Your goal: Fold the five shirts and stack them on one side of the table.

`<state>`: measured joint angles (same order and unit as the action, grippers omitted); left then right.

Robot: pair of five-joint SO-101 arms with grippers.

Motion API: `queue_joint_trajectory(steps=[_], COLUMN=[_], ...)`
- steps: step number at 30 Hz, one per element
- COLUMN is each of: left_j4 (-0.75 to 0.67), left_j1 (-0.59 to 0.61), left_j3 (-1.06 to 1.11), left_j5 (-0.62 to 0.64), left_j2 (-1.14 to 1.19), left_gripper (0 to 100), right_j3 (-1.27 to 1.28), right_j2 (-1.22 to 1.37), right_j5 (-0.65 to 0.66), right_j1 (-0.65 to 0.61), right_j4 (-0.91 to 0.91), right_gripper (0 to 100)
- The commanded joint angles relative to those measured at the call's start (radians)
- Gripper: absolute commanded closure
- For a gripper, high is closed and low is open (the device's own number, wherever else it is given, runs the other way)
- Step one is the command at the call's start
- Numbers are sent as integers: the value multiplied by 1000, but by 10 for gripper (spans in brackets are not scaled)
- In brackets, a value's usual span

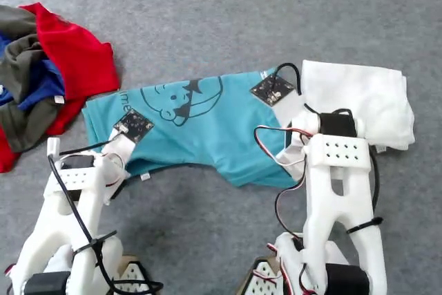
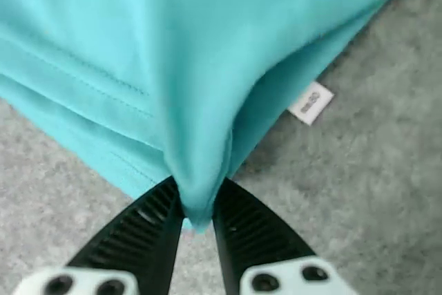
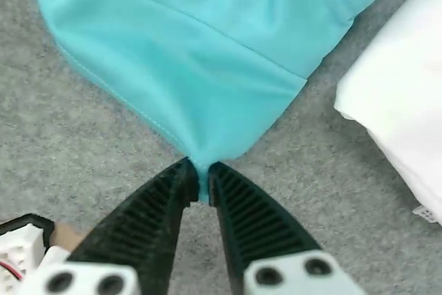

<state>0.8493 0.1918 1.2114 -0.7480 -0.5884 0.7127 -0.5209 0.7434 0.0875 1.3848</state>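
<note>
A teal shirt [image 1: 200,126] with a dark print lies spread across the middle of the table, partly folded. My left gripper [image 2: 197,208] is shut on a bunched fold of the teal shirt [image 2: 207,67] at its near left edge. My right gripper [image 3: 200,184] is shut on a corner of the teal shirt [image 3: 186,67] at its near right end. A folded white shirt [image 1: 362,101] rests at the right, and its edge [image 3: 400,101] lies close beside the right gripper. Crumpled red, grey and blue shirts [image 1: 48,81] are piled at the far left.
Both white arms [image 1: 338,191] rise from the near edge of the grey felt table [image 1: 207,12]. A small white label [image 2: 311,101] hangs off the teal shirt's near hem. Bare felt stretches along the far side and between the arms.
</note>
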Motion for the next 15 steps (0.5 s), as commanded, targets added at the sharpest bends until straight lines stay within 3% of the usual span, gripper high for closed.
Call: queue_joint_trajectory(steps=[1,4,7,10,12,15], left_j4=[15,15,72,218,293,353], left_j1=[39,47,45,59,94,147], left_j3=[-10,-22,-94,-251,-395,-601], left_j5=[-25,25,43,41,43,44], left_j2=[-25,-26,-26,-28,-28,-26], left_gripper=[887,755,754,755,795,970], right_j3=[-5,-24,-85,-199,-278,-389], right_j2=[-33,-33,-33,-25,-24,8], right_j5=[6,6,6,0,-2,-52], right_j1=[-2,-9,-3,-8,-14,-61], right_j4=[-8,-6,8,64,75,78], right_gripper=[838,737,690,710,750,872])
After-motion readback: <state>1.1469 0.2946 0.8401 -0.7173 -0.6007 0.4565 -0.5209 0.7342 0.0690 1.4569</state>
